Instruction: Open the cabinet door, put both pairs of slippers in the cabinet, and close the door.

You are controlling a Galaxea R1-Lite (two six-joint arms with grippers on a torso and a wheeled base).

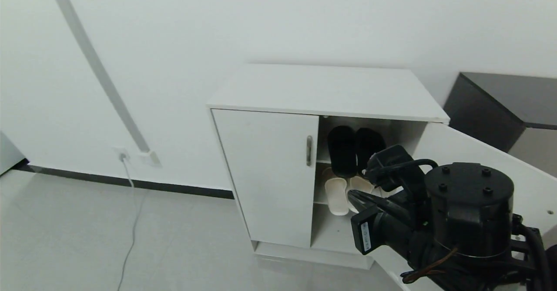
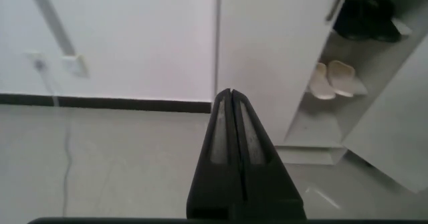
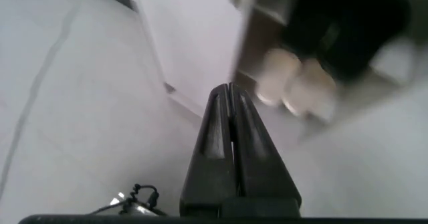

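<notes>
Right gripper [image 3: 231, 89], lower right in the head view, and left gripper [image 2: 231, 93] are both pinched shut and empty. Black slippers [image 1: 354, 149] and white slippers [image 1: 341, 191] sit shelved in the cabinet [image 1: 322, 86] mid-frame, so likely only its open door [image 1: 478, 160] remains.

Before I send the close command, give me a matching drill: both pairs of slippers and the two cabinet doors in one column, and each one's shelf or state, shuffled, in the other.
Things:
1. black slippers
2. cream slippers
3. left cabinet door
4. right cabinet door

Places or states:
A. swung open
B. on the top shelf
C. shut
D. on the shelf below the top one

Pairs: 1-B, 2-D, 3-C, 4-A
</notes>
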